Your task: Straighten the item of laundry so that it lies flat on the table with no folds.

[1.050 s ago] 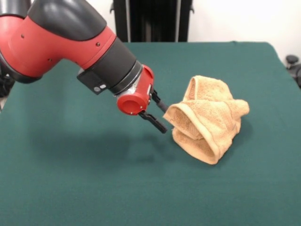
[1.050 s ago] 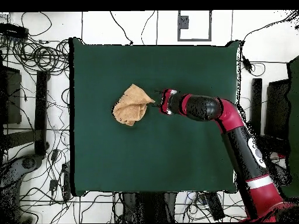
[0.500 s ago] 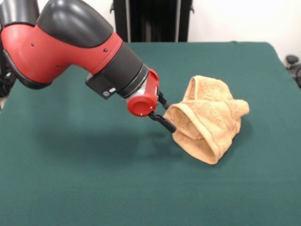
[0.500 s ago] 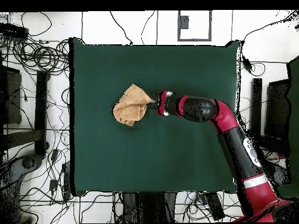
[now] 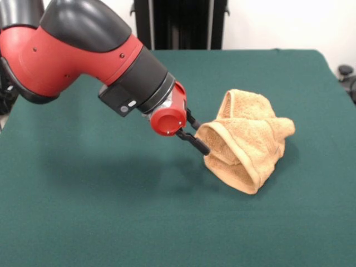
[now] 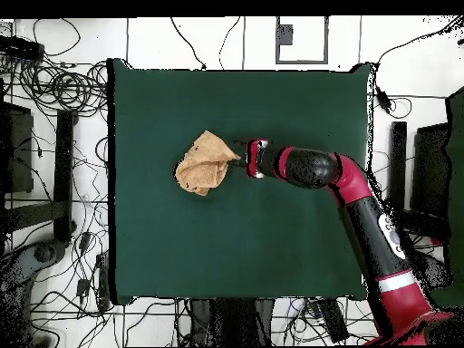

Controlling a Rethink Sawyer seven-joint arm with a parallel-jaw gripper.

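From the front, the towel sits bunched in a rumpled heap on the green table, right of the middle, its hemmed edges curling over one another and a fold hanging open toward the arm. The gripper reaches the heap's near-left edge; its black fingers meet the cloth, though whether they pinch it I cannot tell.

From overhead, the towel is a crumpled tan lump left of the table's centre, the gripper touching its side.

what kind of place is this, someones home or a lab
Most likely a robotics lab, not a home: a red arm works over a green-covered table holding only a crumpled towel, and the overhead view shows cables sprawled across the floor around it.
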